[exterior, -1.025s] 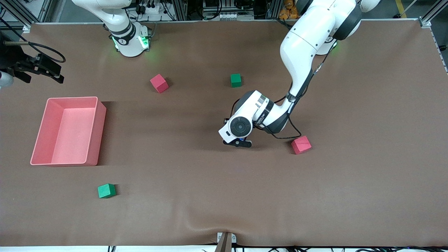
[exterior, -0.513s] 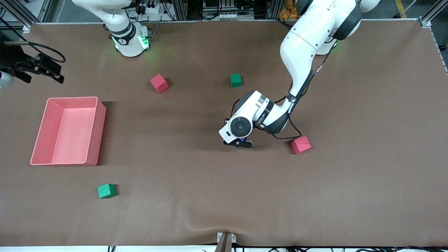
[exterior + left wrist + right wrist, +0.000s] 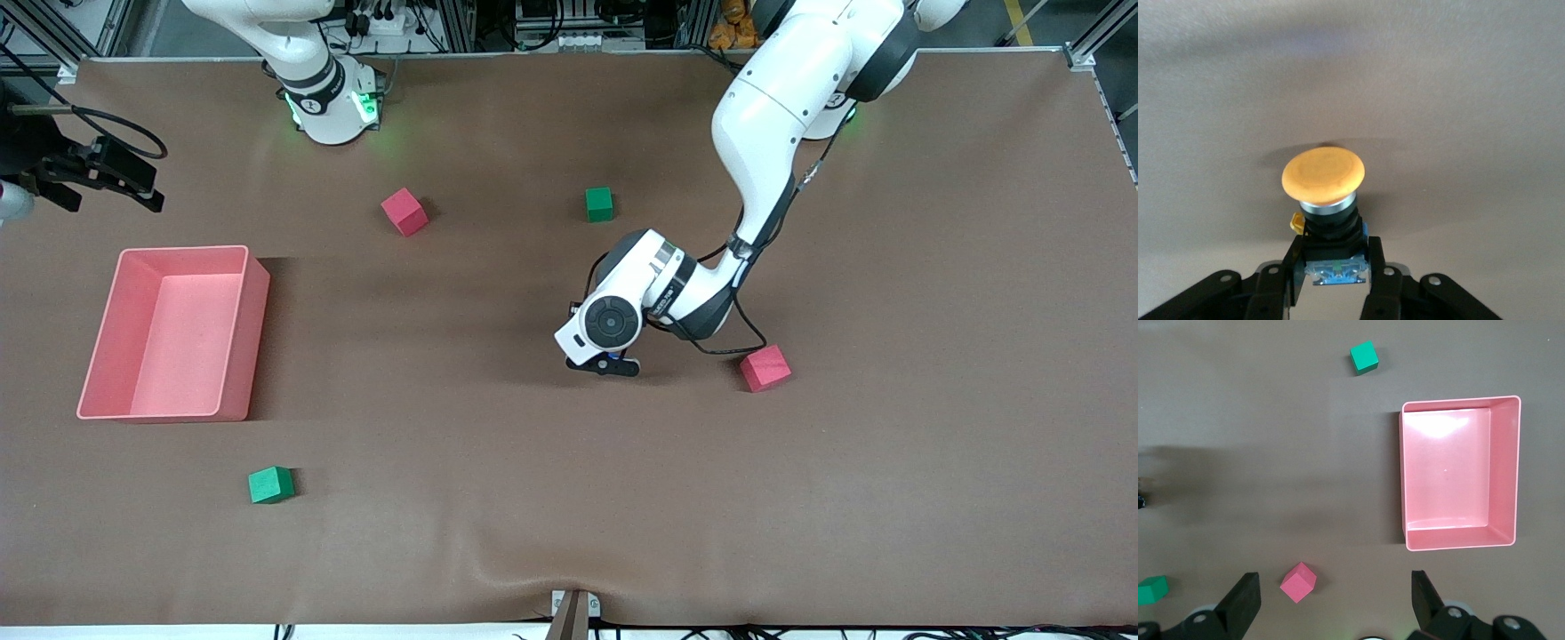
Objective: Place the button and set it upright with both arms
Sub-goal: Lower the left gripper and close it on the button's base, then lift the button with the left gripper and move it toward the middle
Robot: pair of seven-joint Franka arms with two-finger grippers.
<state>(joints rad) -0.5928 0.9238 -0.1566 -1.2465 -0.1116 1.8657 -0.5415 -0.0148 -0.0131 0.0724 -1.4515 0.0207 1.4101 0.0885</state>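
Note:
My left gripper [image 3: 605, 365] is low over the middle of the table, shut on the button. In the left wrist view the two fingers [image 3: 1335, 270] clamp the black body at its bluish end. The round orange cap of the button [image 3: 1324, 175] points away from the wrist, and its shadow lies on the brown table just past it. In the front view the hand hides the button except for a bluish speck. My right gripper [image 3: 1335, 600] is open and empty, high over the table between the pink tray and a red cube, and waits.
A pink tray [image 3: 238, 338] stands toward the right arm's end. A red cube [image 3: 765, 368] lies beside the left gripper, toward the left arm's end. Another red cube [image 3: 404, 212] and a green cube [image 3: 599, 204] lie nearer the bases. A green cube [image 3: 269, 484] lies nearer the front camera.
The left gripper has shifted only a hair with the button still in it. Nothing else has moved.

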